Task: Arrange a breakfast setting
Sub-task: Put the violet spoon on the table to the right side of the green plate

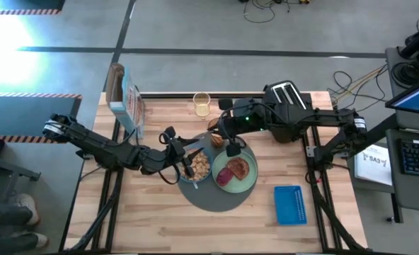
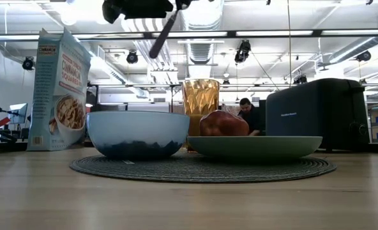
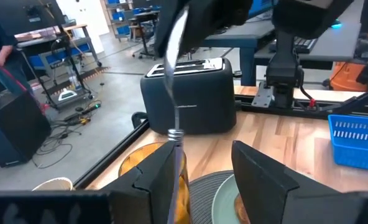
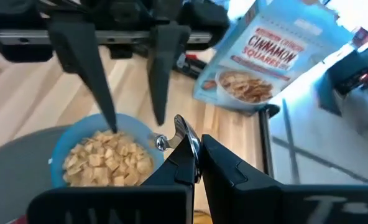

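Observation:
The round dark-grey mat point(image 1: 220, 200) carries the blue bowl point(image 1: 193, 175) of brown cereal point(image 4: 106, 155) and the pale-green plate point(image 1: 252, 182) with the toast point(image 1: 238, 167) and the red fruit point(image 1: 224, 176). The amber tumbler point(image 1: 202, 105) stands on the mat's far edge. My right gripper point(image 1: 211, 140) is shut on the small spoon point(image 3: 173, 74) above the bowl. My left gripper point(image 3: 206, 165) is open above the bowl. The spoon's free end point(image 3: 174, 134) hangs beside one of its fingers point(image 3: 159, 171); whether they touch, I cannot tell. My right gripper pinches the spoon's wide end point(image 3: 178, 28) between its two shut fingers, lifted clear above the bowl. The spoon hangs slanting below the fingers, its thin handle point(image 2: 163, 35) pointing down toward my left gripper.
The cereal box point(image 1: 128, 103) stands at the table's far left. The black-and-silver toaster point(image 1: 287, 95) stands at the far right, behind the right arm. The blue slotted basket point(image 1: 289, 204) lies at the near right. A person shows in the room behind the table.

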Tool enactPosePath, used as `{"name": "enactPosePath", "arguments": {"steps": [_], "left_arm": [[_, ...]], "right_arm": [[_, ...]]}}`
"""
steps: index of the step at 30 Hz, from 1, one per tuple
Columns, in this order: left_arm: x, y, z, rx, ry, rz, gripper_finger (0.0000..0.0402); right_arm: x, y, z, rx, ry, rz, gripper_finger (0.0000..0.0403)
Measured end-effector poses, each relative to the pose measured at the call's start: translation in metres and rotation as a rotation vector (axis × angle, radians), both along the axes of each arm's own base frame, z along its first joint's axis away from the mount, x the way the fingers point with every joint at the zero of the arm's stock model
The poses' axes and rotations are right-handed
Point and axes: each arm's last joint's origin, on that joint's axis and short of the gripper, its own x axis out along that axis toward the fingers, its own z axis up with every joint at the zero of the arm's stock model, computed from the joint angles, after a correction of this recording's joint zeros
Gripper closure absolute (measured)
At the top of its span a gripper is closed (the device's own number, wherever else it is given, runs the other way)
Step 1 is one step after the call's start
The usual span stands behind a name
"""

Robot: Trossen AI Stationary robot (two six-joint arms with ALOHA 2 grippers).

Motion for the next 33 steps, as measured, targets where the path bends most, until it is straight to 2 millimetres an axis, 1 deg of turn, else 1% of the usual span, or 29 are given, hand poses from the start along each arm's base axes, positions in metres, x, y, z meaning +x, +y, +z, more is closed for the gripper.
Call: {"name": "enactPosePath", "arguments": {"steps": [3,5,8,13,19,20,23,26,28,33], "left_arm": [[0.0,0.0,-0.001,0.002,0.007,0.0,0.026],[0.0,0.0,-0.001,0.001,0.011,0.001,0.026],[0.0,0.0,-0.001,0.002,0.012,0.003,0.0261],[0.0,0.001,-0.001,0.022,0.022,0.008,0.0261],[0.0,0.001,-0.001,0.031,0.03,0.007,0.0261],[0.0,0.001,-0.002,0.032,0.032,0.007,0.0261],[0.0,0.001,-0.002,0.034,0.038,0.007,0.0261],[-0.001,0.001,-0.003,0.038,0.051,0.007,0.0261],[-0.001,0.001,-0.004,0.041,0.061,0.008,0.0261],[-0.002,0.002,-0.007,0.051,0.091,0.008,0.0261]], "right_arm": [[-0.005,-0.001,-0.006,0.04,0.079,-0.051,0.0394],[-0.013,-0.004,-0.013,0.052,0.176,-0.133,0.0394],[-0.027,-0.006,-0.021,0.13,0.317,-0.259,0.0394],[-0.054,-0.004,-0.024,0.313,0.475,-0.437,0.0394],[-0.084,0.004,-0.023,0.641,0.672,-0.583,0.0394],[-0.088,0.005,-0.023,0.666,0.702,-0.618,0.0394],[-0.092,0.006,-0.029,0.701,0.744,-0.697,0.0394],[-0.091,0.006,-0.037,0.721,0.767,-0.731,0.0394],[-0.091,0.007,-0.046,0.742,0.811,-0.746,0.0394],[-0.094,0.009,-0.079,0.794,0.93,-0.824,0.0394]]}}
